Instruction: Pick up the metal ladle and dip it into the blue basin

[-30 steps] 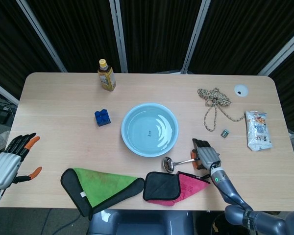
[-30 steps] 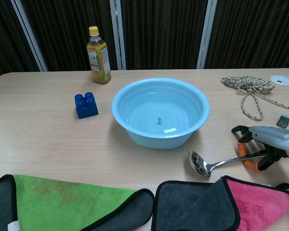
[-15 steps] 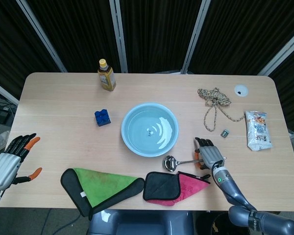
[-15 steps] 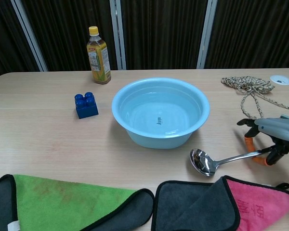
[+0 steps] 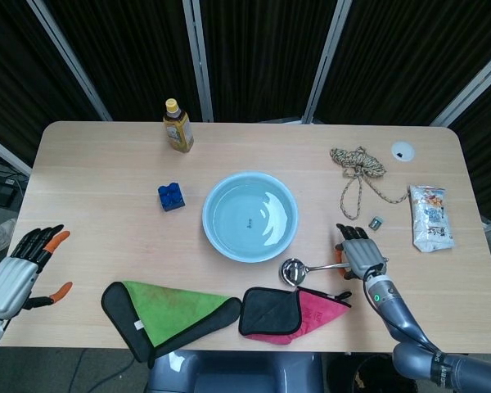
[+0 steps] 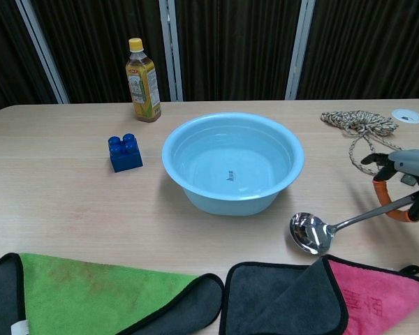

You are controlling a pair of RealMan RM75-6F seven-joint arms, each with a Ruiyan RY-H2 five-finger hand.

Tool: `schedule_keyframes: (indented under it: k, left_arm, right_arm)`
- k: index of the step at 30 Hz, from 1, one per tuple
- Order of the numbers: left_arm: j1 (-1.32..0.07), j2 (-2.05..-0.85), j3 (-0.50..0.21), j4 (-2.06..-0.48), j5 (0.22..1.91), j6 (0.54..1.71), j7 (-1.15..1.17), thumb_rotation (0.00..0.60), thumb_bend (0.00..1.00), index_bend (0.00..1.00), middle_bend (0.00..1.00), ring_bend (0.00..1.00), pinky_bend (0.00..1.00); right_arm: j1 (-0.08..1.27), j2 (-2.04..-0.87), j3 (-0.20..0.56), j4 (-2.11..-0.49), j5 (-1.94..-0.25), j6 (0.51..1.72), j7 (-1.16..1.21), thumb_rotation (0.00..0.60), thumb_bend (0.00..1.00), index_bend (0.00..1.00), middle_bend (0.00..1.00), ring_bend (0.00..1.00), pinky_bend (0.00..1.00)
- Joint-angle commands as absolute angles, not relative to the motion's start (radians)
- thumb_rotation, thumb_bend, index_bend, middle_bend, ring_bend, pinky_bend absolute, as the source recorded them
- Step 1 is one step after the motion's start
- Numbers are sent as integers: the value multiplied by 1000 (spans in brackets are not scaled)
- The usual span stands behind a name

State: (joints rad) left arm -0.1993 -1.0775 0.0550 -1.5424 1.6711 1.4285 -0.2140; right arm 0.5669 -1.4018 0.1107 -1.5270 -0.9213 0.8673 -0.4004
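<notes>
A pale wooden desk [image 5: 106,172] stands before dark curtains with metal uprights. Over the desk's left edge, seen only from the head view, the left hand [image 5: 20,266] hangs with its fingers spread and nothing in it. Along the front edge lie a green cloth [image 5: 168,315] and, to its right, a pink cloth [image 5: 299,313], both black-backed. A blue block [image 5: 171,196] sits left of centre, with a bottle [image 5: 177,126] near the back edge. The blue basin [image 5: 250,216] holds water at the middle of the desk. Just off its front-right side is the ladle [image 6: 313,232], its bowl low over the desk beside the pink cloth's back edge and its handle rising rightward into the right hand [image 5: 360,258], which grips it with fingers curled. The chest view shows the handle tilted upward. Toward the right edge lie a rope [image 5: 358,168] and a snack packet [image 5: 430,217], the latter only in the head view. Bare wood lies between the basin and the rope.
</notes>
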Motion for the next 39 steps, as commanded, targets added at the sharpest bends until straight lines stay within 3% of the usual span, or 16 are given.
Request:
schedule_keyframes:
  k: [1, 23, 39]
  left_arm:
    - [-198, -1076, 53, -1543, 1667, 1431, -216, 494, 305, 0, 0, 0, 0]
    - [-203, -1087, 48, -1547, 1648, 1411, -198, 496, 306, 0, 0, 0, 0]
    - [-211, -1110, 40, -1554, 1614, 1375, -133, 492, 305, 0, 0, 0, 0]
  right_arm:
    - [579, -1357, 102, -1584, -880, 877, -445, 600, 424, 700, 0, 0, 0]
    - [654, -1126, 99, -1778, -686, 909, -535, 600, 429, 704, 0, 0, 0]
    - [841, -988, 93, -1840, -416, 825, -634, 600, 432, 707, 0, 0, 0]
